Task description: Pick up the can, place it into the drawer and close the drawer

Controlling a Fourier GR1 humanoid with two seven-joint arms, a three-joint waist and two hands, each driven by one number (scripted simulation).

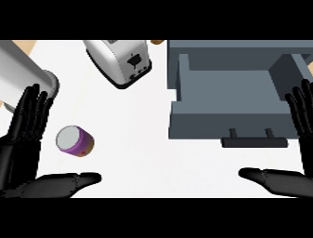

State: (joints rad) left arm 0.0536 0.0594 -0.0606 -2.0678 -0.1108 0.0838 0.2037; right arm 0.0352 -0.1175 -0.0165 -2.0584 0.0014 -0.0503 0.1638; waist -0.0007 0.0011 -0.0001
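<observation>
Your can (74, 141), purple with a silver top, stands upright on the white counter (145, 158) just beside your left hand (23, 139), and nobody holds it yet. The grey drawer (238, 100) stands open with nothing in it, so picking, placing and closing are all left. Both hands, the right hand (304, 139) too, are spread wide; the toaster (121, 60) and a silver pot (11, 69) are cut off.
</observation>
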